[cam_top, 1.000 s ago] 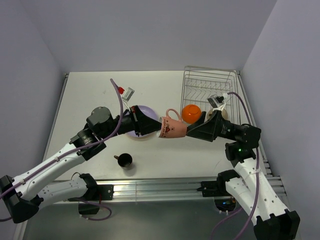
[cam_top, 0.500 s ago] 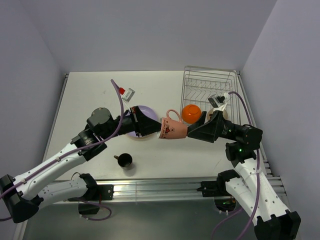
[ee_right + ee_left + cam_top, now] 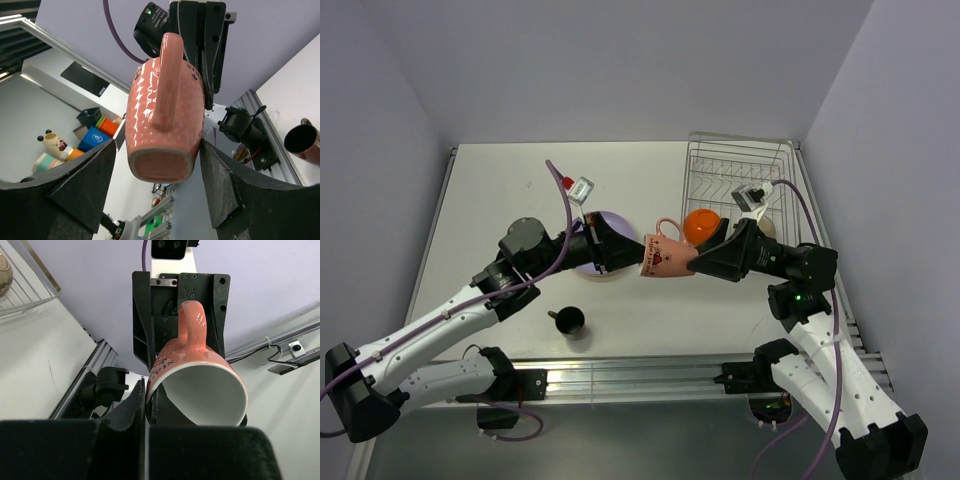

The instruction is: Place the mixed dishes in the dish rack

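Observation:
The pink mug with dark print [image 3: 665,255] hangs on its side above the table, between both arms. My left gripper [image 3: 634,256] is shut on its rim [image 3: 146,400], one finger inside and one outside. My right gripper [image 3: 704,262] is open, its fingers on either side of the mug's base [image 3: 157,150]; the left finger stands clear of it. The orange bowl [image 3: 702,226] sits in the silver wire dish rack [image 3: 735,170]. The lilac plate [image 3: 612,221] lies largely hidden under my left gripper. The small black cup [image 3: 568,320] stands near the front edge. I cannot pick out the white bowl.
A beige round thing [image 3: 766,228] sits in the rack behind my right arm; it also shows in the left wrist view [image 3: 3,271]. The rack's rim [image 3: 30,287] is at that view's upper left. The black cup shows in the right wrist view [image 3: 300,138].
Both grippers and the mug have hardly moved. The right gripper has come a little closer round the mug's base.

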You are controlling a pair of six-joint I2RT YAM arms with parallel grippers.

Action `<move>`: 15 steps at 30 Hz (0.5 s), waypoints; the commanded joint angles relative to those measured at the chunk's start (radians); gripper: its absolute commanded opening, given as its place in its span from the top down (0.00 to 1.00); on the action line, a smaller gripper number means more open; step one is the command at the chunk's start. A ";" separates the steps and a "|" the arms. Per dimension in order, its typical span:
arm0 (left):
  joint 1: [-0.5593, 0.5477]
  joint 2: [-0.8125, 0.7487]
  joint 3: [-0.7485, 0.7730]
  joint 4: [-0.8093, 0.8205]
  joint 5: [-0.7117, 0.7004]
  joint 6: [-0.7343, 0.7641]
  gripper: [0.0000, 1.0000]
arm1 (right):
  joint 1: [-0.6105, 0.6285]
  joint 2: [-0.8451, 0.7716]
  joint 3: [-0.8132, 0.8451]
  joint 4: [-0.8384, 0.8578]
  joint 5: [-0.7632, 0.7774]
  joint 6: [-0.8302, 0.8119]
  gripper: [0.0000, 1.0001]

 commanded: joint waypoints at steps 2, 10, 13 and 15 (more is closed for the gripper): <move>-0.005 0.005 -0.013 0.080 0.011 -0.018 1.00 | 0.015 0.000 0.072 0.035 0.057 -0.044 0.27; -0.005 0.028 -0.022 0.107 0.019 -0.024 1.00 | 0.021 0.024 0.068 0.091 0.066 -0.020 0.30; -0.005 0.035 -0.024 0.113 0.023 -0.027 1.00 | 0.026 0.038 0.068 0.123 0.062 0.000 0.31; -0.005 0.036 -0.024 0.113 0.022 -0.026 1.00 | 0.026 0.041 0.072 0.111 0.062 -0.008 0.37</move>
